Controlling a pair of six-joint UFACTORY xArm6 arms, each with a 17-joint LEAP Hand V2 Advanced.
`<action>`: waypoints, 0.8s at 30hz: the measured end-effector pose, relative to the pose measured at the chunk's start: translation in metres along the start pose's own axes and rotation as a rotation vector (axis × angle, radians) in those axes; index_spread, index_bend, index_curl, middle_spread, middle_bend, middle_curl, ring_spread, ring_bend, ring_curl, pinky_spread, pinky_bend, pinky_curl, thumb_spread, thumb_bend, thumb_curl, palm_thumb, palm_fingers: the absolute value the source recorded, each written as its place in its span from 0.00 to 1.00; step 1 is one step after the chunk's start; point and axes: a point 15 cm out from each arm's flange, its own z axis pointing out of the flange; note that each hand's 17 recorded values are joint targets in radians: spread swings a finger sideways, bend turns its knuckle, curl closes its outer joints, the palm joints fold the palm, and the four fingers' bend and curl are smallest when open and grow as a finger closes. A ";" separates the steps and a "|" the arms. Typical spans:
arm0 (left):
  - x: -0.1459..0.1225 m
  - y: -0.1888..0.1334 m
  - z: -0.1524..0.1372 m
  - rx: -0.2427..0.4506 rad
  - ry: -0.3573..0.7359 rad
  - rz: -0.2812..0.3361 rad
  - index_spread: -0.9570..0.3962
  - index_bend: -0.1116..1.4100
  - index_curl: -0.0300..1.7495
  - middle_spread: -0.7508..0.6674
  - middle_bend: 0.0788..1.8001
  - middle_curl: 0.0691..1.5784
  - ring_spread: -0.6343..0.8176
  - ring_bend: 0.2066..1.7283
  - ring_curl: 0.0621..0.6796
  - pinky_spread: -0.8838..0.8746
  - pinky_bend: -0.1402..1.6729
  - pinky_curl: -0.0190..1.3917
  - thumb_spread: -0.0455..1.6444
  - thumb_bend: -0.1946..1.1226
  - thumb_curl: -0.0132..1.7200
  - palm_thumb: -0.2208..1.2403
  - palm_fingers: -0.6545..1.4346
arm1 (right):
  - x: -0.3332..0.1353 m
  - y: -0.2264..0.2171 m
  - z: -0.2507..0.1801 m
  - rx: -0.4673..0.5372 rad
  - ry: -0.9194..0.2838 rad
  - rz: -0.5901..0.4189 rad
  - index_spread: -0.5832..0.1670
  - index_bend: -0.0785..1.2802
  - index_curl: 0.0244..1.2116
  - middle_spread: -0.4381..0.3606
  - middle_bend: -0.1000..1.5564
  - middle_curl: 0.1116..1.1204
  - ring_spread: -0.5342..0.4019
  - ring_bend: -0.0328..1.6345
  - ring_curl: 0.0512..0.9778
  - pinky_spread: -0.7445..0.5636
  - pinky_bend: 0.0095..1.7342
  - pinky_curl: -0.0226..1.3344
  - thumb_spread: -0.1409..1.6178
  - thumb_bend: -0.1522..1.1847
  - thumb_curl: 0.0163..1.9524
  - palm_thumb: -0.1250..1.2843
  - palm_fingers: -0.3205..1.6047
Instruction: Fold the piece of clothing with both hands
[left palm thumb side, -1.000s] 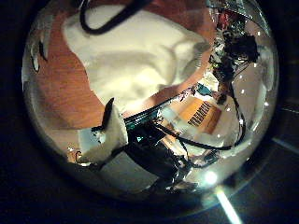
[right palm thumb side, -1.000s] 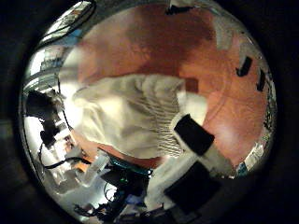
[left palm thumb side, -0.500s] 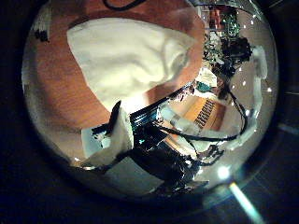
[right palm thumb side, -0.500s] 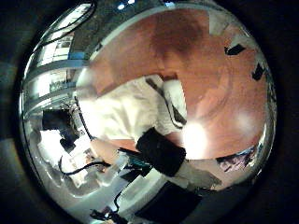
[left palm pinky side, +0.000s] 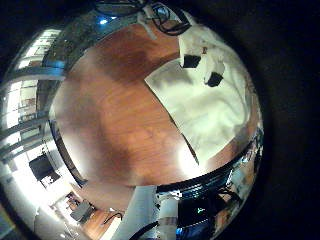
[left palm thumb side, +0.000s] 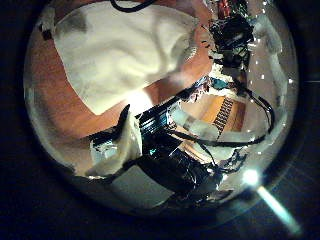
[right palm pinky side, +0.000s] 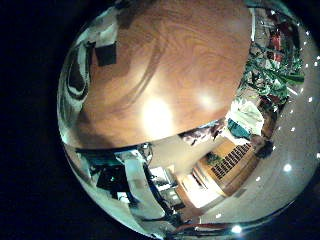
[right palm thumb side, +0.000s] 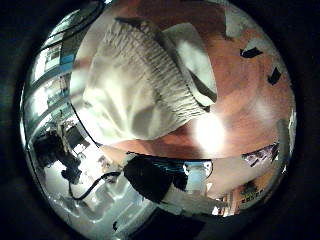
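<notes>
The cream-white fabric garment (left palm pinky side: 205, 100) lies on the brown wooden table (left palm pinky side: 110, 110); in the left little finger side palm view a hand (left palm pinky side: 205, 62) of black and white parts sits over the cloth's far part. Which hand it is, and whether it grips the cloth, cannot be told.

Left thumb side palm view: the garment (left palm thumb side: 120, 55) lies in soft folds on the table (left palm thumb side: 50, 95). One finger of the left hand (left palm thumb side: 125, 140) shows at the near edge of the view; the left hand's state cannot be told.

Right little finger side palm view: mostly bare glossy table (right palm pinky side: 165, 65).

Right thumb side palm view: the garment (right palm thumb side: 140, 85) fills much of the view, close to the palm, its ribbed gathered hem (right palm thumb side: 180, 85) running beside the table (right palm thumb side: 240, 95). The right hand's grip cannot be told.
</notes>
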 end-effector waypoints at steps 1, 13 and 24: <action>0.000 0.001 0.001 0.005 0.001 0.000 0.71 0.19 0.27 0.69 0.06 0.22 0.54 0.40 0.38 0.59 0.35 0.36 0.71 0.13 0.23 0.46 0.34 | -0.003 -0.001 0.003 -0.008 0.002 0.002 0.57 0.20 0.36 0.51 0.45 0.50 0.39 0.71 0.49 0.36 0.58 0.47 0.72 0.10 0.14 0.20 0.40; 0.000 0.012 0.002 0.024 0.004 0.001 0.71 0.19 0.24 0.68 0.06 0.20 0.55 0.38 0.35 0.60 0.34 0.34 0.71 0.13 0.22 0.47 0.36 | -0.016 -0.010 0.030 -0.076 0.019 0.016 0.49 0.20 0.39 0.46 0.49 0.51 0.36 0.73 0.46 0.29 0.58 0.42 0.72 0.11 0.14 0.25 0.59; 0.003 0.014 0.013 0.015 0.011 0.002 0.71 0.19 0.23 0.68 0.06 0.18 0.55 0.37 0.33 0.60 0.33 0.32 0.71 0.13 0.22 0.47 0.36 | -0.014 -0.001 0.031 -0.109 0.019 0.008 0.27 0.53 0.58 0.33 0.65 0.59 0.33 0.73 0.48 0.25 0.60 0.43 0.73 0.18 0.19 0.55 0.89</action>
